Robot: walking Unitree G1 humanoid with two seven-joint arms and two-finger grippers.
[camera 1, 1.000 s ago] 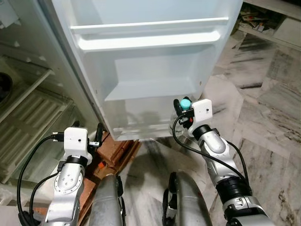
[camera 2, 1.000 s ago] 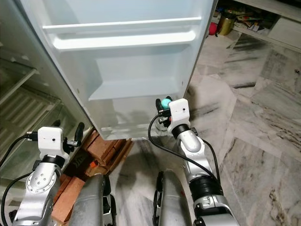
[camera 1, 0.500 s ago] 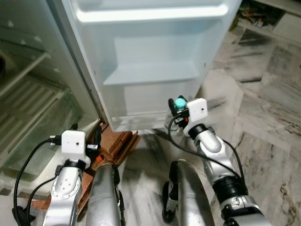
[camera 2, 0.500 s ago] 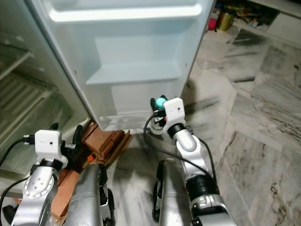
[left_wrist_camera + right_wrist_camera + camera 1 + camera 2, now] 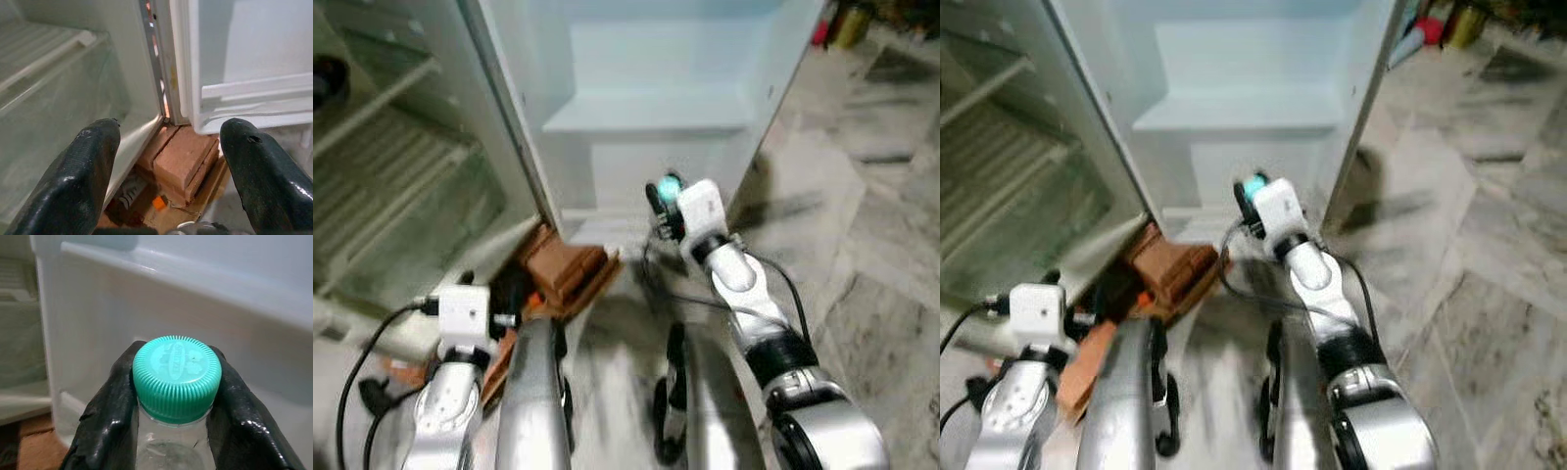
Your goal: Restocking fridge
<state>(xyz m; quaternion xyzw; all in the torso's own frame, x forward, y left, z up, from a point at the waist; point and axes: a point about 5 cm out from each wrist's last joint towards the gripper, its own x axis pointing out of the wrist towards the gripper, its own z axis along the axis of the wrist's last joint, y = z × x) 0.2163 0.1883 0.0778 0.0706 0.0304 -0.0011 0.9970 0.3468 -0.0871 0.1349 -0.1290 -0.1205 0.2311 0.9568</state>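
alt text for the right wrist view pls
The right gripper holds a clear bottle by the neck, just under its ribbed green cap. Behind it is the white inside of the open fridge door with a shelf rail.

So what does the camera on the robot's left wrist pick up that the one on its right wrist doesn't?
Left wrist view alone: the left gripper, open with its fingers wide apart. Right wrist view alone: the right gripper shut on a clear bottle just below its green cap. Both share the white inside of the open fridge door, with its lower door rack.
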